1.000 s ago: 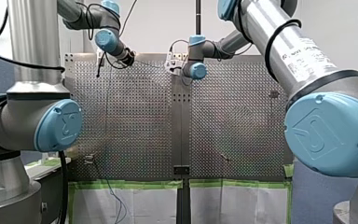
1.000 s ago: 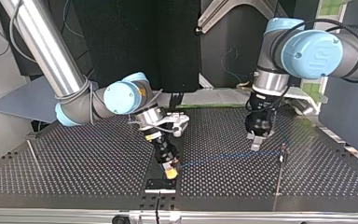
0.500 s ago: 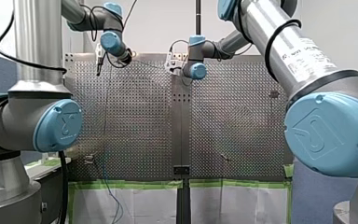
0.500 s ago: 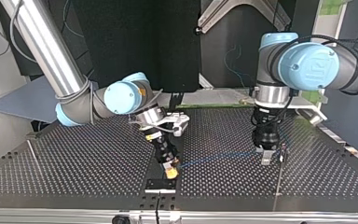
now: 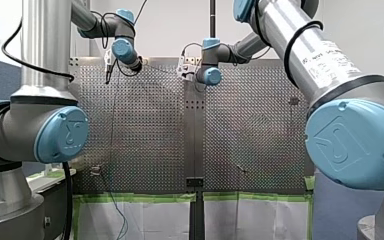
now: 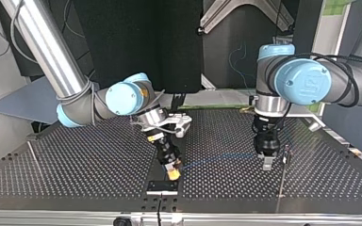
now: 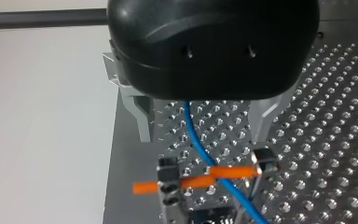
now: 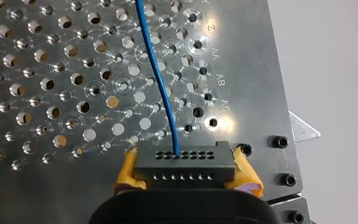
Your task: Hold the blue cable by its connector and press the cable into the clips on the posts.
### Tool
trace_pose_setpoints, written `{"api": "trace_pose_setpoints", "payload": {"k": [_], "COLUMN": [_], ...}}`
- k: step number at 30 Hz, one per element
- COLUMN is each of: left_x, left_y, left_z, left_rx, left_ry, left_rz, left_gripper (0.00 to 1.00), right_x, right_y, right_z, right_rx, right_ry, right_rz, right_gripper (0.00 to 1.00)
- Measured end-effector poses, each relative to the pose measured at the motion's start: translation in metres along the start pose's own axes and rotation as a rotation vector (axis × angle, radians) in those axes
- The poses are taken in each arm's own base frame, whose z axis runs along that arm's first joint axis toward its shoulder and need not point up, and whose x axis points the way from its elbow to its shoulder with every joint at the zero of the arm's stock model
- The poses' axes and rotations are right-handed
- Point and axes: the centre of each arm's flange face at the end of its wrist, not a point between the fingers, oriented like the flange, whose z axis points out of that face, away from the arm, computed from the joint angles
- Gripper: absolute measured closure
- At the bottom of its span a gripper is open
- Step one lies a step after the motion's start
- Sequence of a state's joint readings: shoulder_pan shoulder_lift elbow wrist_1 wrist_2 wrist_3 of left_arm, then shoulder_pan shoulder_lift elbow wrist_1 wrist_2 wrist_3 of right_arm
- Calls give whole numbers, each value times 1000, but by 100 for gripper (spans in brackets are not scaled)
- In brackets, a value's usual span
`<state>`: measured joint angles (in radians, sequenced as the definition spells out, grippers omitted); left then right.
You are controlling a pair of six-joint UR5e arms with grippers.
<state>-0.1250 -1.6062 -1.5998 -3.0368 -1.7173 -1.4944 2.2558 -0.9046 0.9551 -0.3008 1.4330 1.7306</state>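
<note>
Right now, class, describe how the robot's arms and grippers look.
My left arm and my right arm: silver tubes, pale blue joint caps, black cables; the right tube carries a printed label. My left gripper: rounded black housing, grey metal fingers. My right gripper: black, yellow pads.

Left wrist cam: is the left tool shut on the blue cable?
No. The left tool has its fingers standing well apart, and the blue cable passes through the gap between them without touching either.
</note>
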Motion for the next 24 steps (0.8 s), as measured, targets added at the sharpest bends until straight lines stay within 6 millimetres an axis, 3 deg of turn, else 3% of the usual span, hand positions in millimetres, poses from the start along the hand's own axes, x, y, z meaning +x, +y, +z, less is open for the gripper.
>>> {"api": "trace_pose_setpoints", "payload": {"k": [11, 13, 14, 15, 16, 17, 18, 24], "left_x": [-1, -2, -2, -3, -3, -3, -4, -2], "left_y": [-1, -1, -2, -2, -2, -2, -2, -3], "left_z": [0, 0, 0, 1, 1, 1, 1, 1], "left_rx": [-10, -12, -12, -12, -12, -14, -19, -28], "left_ry": [-5, -8, -12, -17, -21, -24, -27, -40], "left_rz": [-9, -10, -11, -12, -12, -12, -11, -3], "left_gripper": [0, 36, 36, 68, 89, 89, 100, 100], "right_x": [0, 0, 0, -1, -1, -1, -1, -1], "right_y": [1, 1, 1, 0, 0, 0, 0, 1], "right_z": [0, 0, 0, 0, 0, 0, 0, 0], "right_rx": [-1, -1, -1, -1, -1, -1, -1, -1], "right_ry": [-1, -2, -2, -2, -2, -2, -2, -3], "right_rz": [0, 0, 0, 0, 0, 0, 0, 0], "right_gripper": [100, 100, 100, 100, 100, 100, 100, 100]}}
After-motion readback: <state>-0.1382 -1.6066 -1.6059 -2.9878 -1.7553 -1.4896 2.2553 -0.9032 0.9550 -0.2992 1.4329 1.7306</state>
